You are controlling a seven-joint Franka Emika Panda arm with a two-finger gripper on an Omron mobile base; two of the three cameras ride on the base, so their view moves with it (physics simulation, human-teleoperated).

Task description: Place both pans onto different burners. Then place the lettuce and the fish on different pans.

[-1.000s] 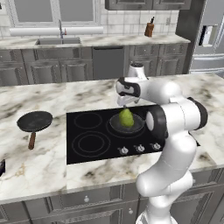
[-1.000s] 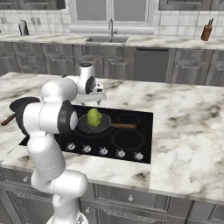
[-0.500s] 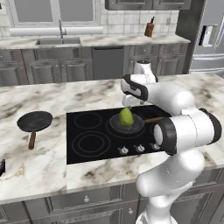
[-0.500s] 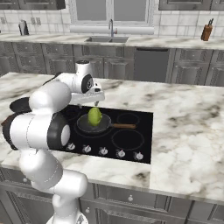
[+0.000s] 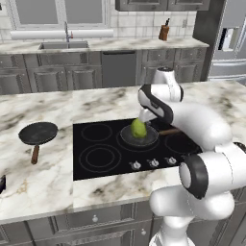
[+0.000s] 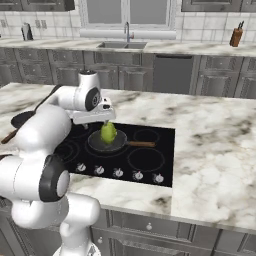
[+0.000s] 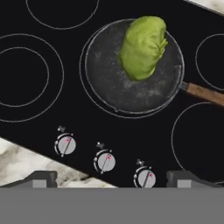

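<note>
One pan [image 7: 113, 83] sits on a middle burner [image 7: 89, 99] of the black cooktop [image 5: 96, 156], its wooden handle [image 7: 203, 93] pointing right. The yellow-green lettuce [image 7: 143, 46] lies inside it, toward the rim. My gripper [image 7: 113, 179] hangs open above the gap between pan and knobs, apart from the lettuce, with nothing between its fingertips [image 7: 41, 178]. From the base views, the gripper [image 5: 144, 116] [image 6: 104, 118] hovers in front of the lettuce [image 5: 138, 128] [image 6: 108, 132]. The second pan [image 5: 38, 133] rests on the marble counter left of the cooktop. The fish is out of view.
Several silver knobs [image 7: 105, 162] line the cooktop's front edge. Free burners [image 5: 98, 157] lie to the left and right [image 6: 146, 159] of the pan. A small dark shape [image 5: 1, 185] is cut off at the counter's left edge. A sink [image 5: 65, 44] and a knife block [image 5: 164, 32] stand on the far counter.
My hand has drifted toward my base while the elbow swung low toward the front. The lettuce and both pans have stayed put. The gripper remained open.
</note>
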